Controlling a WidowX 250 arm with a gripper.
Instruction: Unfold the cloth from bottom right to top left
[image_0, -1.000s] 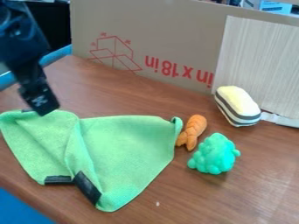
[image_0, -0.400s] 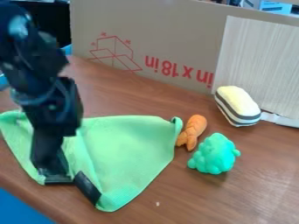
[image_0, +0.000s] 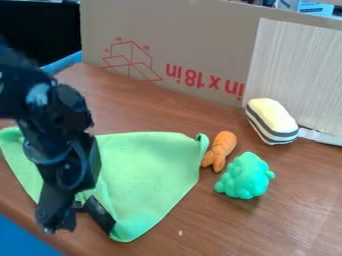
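The green cloth (image_0: 150, 170) lies across the left half of the brown wood-grain table (image_0: 143, 112), its right corner touching or nearly touching an orange knobbly toy (image_0: 219, 150). Just beside that, toward the lower right, sits a teal lumpy toy (image_0: 244, 177); farther back, near the pale ribbed panel (image_0: 294, 70), is a cream block-shaped toy with dark stripes (image_0: 272, 120). An upright cardboard sheet (image_0: 200, 40) with red print walls off the back of the table. The black arm (image_0: 57, 112) comes in from the left and covers part of the cloth. Its gripper (image_0: 56, 224) points down at the cloth's lower left edge, beside a black patch (image_0: 100, 215) on the cloth and near the table's front left edge; whether it is spread, pressed together or pinching cloth, I cannot tell. Bare wood runs between the cloth's slanting right side and the teal toy.
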